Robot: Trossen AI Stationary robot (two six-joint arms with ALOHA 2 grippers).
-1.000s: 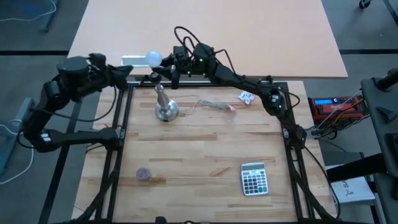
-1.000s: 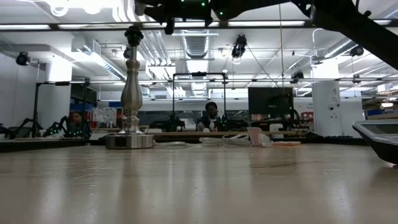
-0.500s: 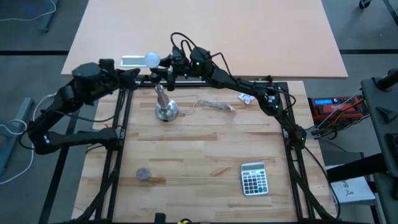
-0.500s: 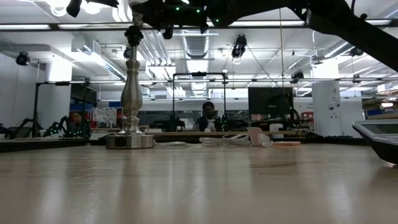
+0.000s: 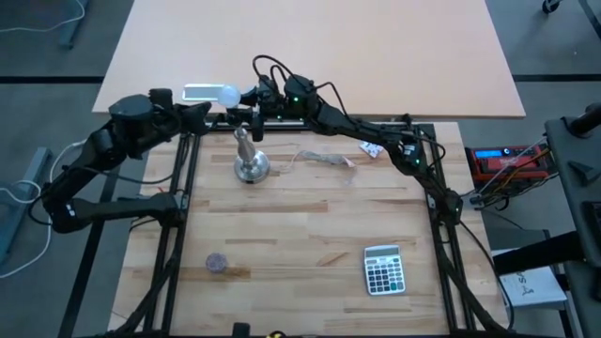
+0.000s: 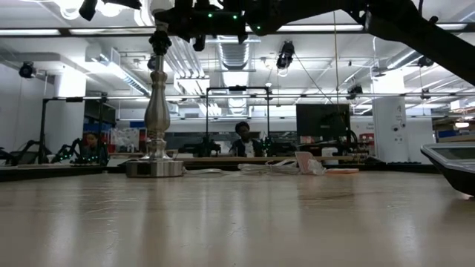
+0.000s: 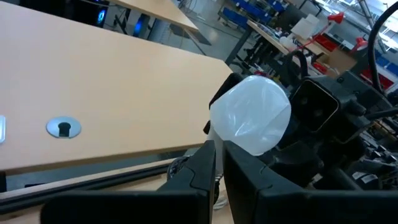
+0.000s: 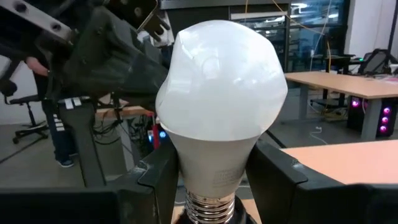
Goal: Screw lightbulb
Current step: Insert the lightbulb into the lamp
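Lightbulb [image 8: 219, 118], white, gripped at its neck by right gripper [image 8: 211, 180], above and behind silver stand [image 5: 249, 160]; left gripper [image 7: 219, 163] closed beside bulb.

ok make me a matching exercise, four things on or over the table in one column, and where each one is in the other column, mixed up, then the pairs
Things
1. lightbulb
2. silver stand
3. calculator
4. left pincer

Places
A. near the table's front right corner
B. held in the right pincer above the table's far edge
C. shut, beside the lightbulb at the far left
D. upright on the wood just below the two pincers

Pairs: 1-B, 2-D, 3-A, 4-C
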